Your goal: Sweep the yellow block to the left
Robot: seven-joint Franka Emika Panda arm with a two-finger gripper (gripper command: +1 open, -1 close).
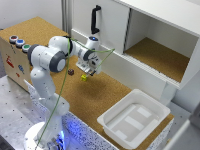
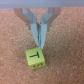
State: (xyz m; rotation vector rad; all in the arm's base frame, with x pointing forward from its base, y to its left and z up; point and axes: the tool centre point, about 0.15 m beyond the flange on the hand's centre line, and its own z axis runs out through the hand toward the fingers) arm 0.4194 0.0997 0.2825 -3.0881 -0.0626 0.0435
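While its fingers are pressed together with nothing between them, the gripper hangs low over the cork tabletop, tips just beside the yellow block. A dark T marks the block's upper face; being a cube, it has no long axis. Near it, toward the exterior view's left, lies a dark reddish-brown block. Bare cork surrounds both. Well apart, a white bin looks empty.
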